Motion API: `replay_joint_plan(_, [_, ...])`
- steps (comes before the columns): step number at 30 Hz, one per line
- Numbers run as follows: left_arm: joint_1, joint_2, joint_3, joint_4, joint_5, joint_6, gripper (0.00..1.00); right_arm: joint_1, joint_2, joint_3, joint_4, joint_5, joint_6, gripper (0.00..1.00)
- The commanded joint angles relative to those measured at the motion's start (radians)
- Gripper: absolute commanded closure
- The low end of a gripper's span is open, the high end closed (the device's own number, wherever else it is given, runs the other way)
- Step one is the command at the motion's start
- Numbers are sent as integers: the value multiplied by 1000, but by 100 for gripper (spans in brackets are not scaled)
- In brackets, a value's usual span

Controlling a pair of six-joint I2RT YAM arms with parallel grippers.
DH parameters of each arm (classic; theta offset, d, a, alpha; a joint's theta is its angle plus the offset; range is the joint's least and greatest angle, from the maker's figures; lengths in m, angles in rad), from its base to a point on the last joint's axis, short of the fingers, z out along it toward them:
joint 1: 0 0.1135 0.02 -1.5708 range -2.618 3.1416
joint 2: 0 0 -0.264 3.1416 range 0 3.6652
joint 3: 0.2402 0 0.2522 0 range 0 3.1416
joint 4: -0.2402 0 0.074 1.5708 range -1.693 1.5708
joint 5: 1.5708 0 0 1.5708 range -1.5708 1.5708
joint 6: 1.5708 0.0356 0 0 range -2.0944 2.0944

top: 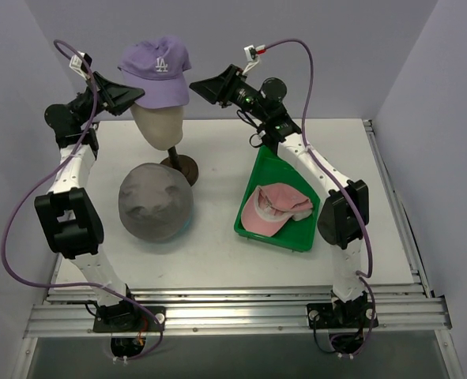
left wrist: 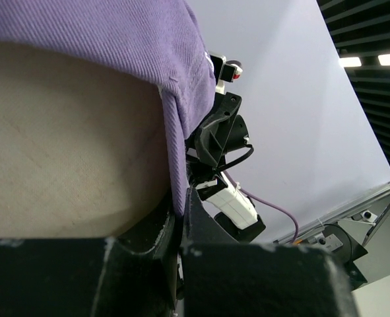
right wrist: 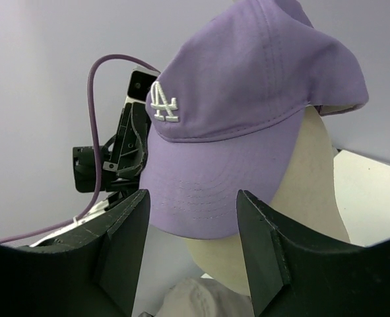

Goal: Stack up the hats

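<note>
The lilac cap with a white "LA" logo sits on the cream mannequin head at the back. My left gripper is shut on the cap's left edge; the lilac fabric is pinched between the jaws. My right gripper is open just right of the cap, its brim still ahead of the two fingertips. The grey floppy hat lies on the table in front of the stand. The pink cap lies in the green tray.
The mannequin's brown stand is behind the grey hat. The right arm reaches over the tray's far end. White walls close in on three sides. A metal rail runs along the near edge.
</note>
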Motion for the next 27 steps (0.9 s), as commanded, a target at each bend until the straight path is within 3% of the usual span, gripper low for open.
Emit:
replay_joint_plan(1, [38, -28, -36, 102, 45, -25, 98, 17, -36, 14, 29, -30, -37, 49])
replay_joint_plan(15, [52, -68, -125, 88, 25, 12, 98, 63, -1, 16, 13, -31, -34, 49])
replay_joint_plan(27, [72, -79, -130, 62, 36, 24, 98, 67, 27, -14, -34, 87, 20, 49])
